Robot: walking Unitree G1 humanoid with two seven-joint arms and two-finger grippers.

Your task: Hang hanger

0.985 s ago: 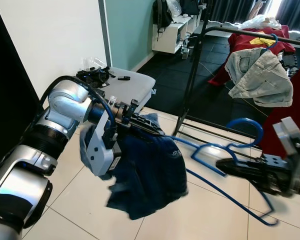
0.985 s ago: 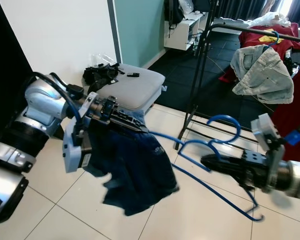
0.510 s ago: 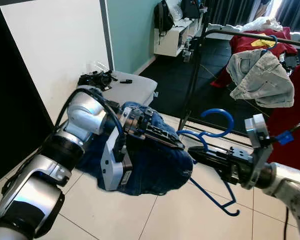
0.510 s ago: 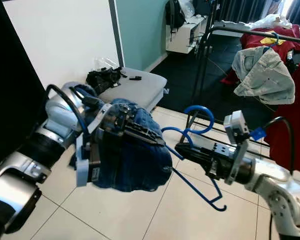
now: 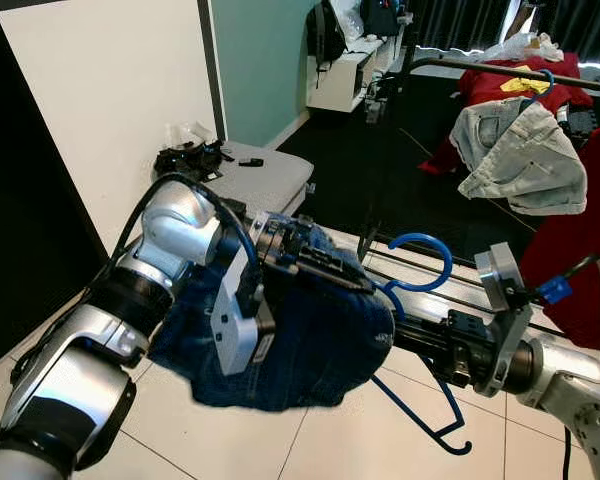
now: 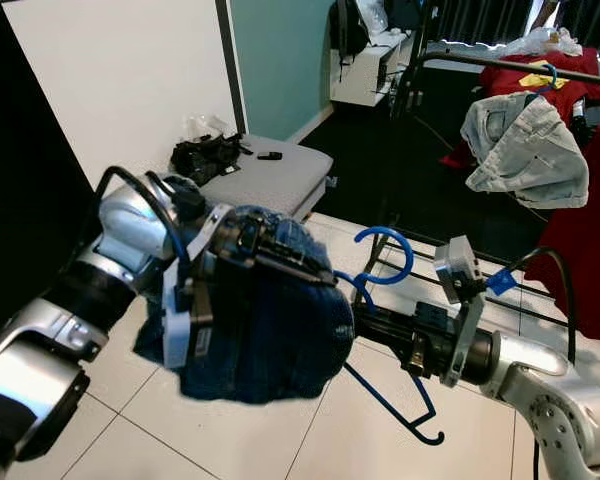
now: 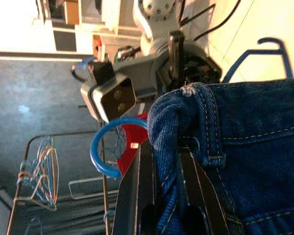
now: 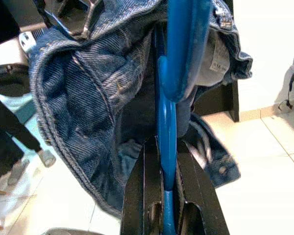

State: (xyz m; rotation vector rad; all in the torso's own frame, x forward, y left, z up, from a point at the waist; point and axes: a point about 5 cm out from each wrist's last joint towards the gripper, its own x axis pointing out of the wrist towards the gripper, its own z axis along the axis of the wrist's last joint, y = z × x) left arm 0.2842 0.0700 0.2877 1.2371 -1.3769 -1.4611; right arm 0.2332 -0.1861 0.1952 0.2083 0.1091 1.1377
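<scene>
My left gripper [image 5: 330, 270] is shut on the waistband of a dark blue denim garment [image 5: 310, 335], held bunched up in front of me above the tiled floor. The right gripper [image 5: 405, 337] is shut on a blue hanger [image 5: 421, 238] just below its hook. One arm of the hanger runs into the denim and the other hangs below [image 5: 420, 412]. The right wrist view has the hanger [image 8: 166, 122] clamped between the fingers [image 8: 137, 196], with denim [image 8: 88, 98] around its far end. In the left wrist view the waistband [image 7: 206, 147] lies across the fingers [image 7: 137, 196].
A black clothes rack [image 5: 500, 69] stands behind, carrying pale denim shorts [image 5: 520, 150] and red clothes [image 5: 580, 250]. A grey padded bench [image 5: 270, 175] with black items [image 5: 185, 160] sits by the white wall. A black panel [image 5: 20, 200] is on the left.
The denim, hanging loose a second ago, is now bunched up. My right gripper has brought the hanger leftward against it, with one arm now inside the fabric.
</scene>
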